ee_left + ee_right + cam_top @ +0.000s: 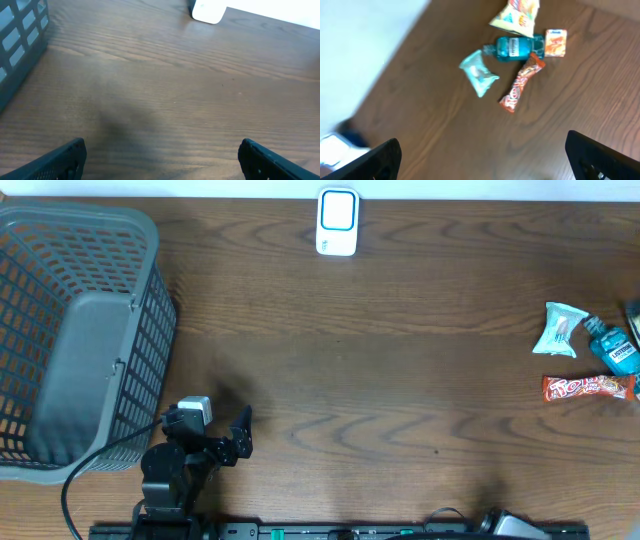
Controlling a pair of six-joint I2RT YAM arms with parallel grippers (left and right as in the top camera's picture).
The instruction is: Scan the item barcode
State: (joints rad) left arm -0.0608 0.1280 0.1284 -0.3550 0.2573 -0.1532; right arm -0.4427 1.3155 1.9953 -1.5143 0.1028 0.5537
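The white and blue barcode scanner (338, 222) stands at the table's far edge; its base shows in the left wrist view (207, 11). Grocery items lie at the far right: a pale green packet (560, 330), a blue bottle (612, 350) and a red snack bar (590, 387). The right wrist view shows the packet (479, 74), bottle (516, 47) and bar (521, 84), plus an orange box (555, 42) and a yellow bag (517, 12). My right gripper (485, 160) hangs open and empty, well short of them. My left gripper (238, 436) (162, 160) is open over bare wood.
A grey plastic basket (60, 330) fills the left side, its wall close to the left arm (20, 40). A black cable (90, 465) loops from the left arm's base. Only a bit of the right arm (505, 523) shows at the near edge overhead.
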